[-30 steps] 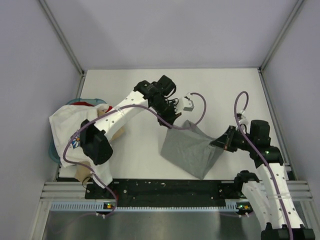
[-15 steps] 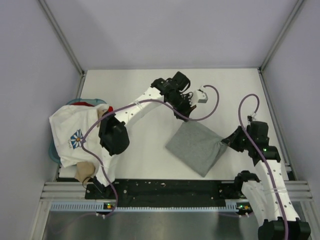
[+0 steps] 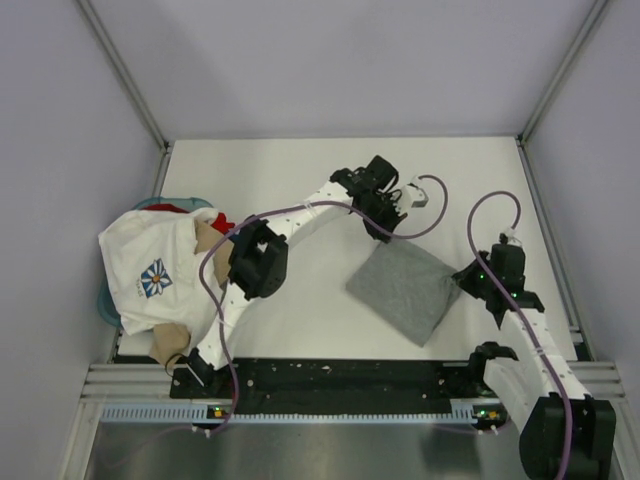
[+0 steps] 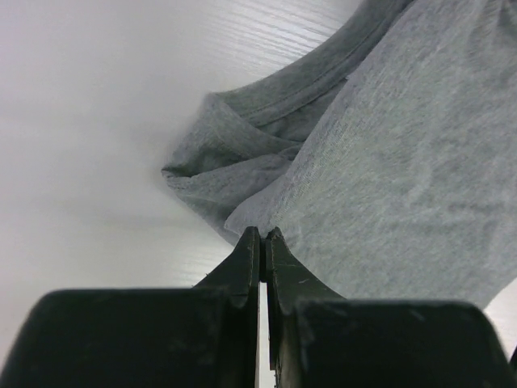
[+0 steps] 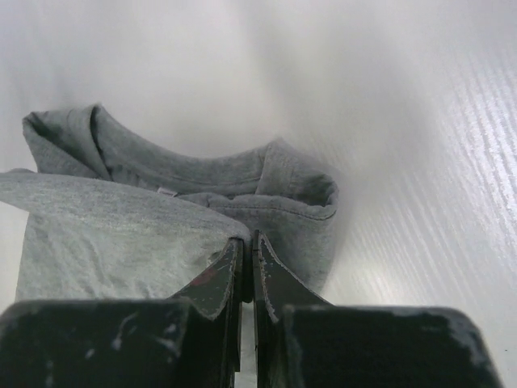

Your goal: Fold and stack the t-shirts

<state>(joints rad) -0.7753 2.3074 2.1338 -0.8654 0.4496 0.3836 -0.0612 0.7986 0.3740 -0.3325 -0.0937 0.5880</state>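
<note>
The heather-grey t-shirt [image 3: 407, 291] lies folded into a small tilted square on the white table, right of centre. My left gripper [image 3: 384, 236] is shut on its far corner; in the left wrist view [image 4: 263, 234] the jaws pinch the top cloth layer [image 4: 388, 162]. My right gripper [image 3: 463, 280] is shut on its right corner; in the right wrist view [image 5: 247, 240] the jaws clamp the grey fabric [image 5: 121, 226] beside the collar. The white flower-print tee [image 3: 150, 270] lies in a heap at the left, over a tan one [image 3: 172, 342] and a red one [image 3: 178, 209].
The heap of tees sits on a pale blue basket [image 3: 106, 303] at the table's left edge. Grey walls enclose the table. A black rail [image 3: 330, 375] runs along the near edge between the arm bases.
Both grippers have carried the grey t-shirt to the right. It has gone from partly lifted to lying flatter as a smaller square. The left arm has stretched further right.
</note>
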